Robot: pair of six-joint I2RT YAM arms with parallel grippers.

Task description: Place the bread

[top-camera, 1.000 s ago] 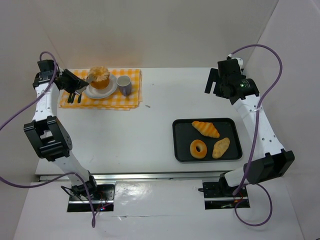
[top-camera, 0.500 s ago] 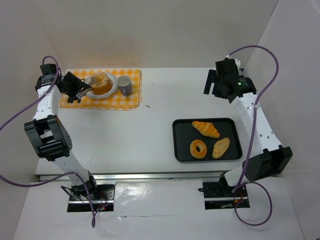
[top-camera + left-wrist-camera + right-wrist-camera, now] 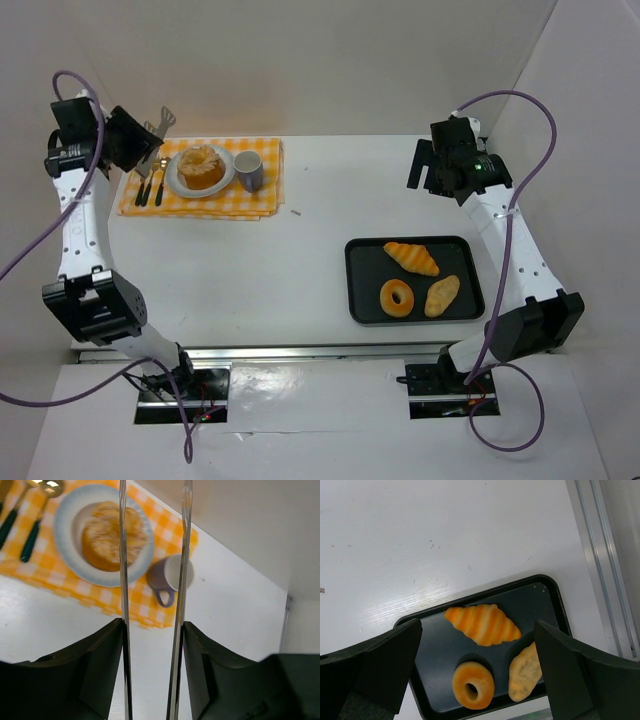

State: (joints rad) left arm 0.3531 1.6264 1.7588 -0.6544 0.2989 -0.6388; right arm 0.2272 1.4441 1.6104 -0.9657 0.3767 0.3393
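The bread, a round golden bun with a dimpled centre, lies on a white plate on the yellow checked cloth at the far left. My left gripper is open and empty, raised beside and behind the plate, apart from the bread. In the left wrist view the bread and the plate lie below the open gripper. My right gripper is open and empty, high over the table at the far right; in its wrist view it hangs above the tray.
A purple cup stands right of the plate, a fork and spoon left of it. A black tray at the right holds a striped croissant, a ring donut and a small oval pastry.
The bread has settled flat on the plate. My left gripper has pulled away from it, up and toward the far left corner. The right arm has barely shifted.
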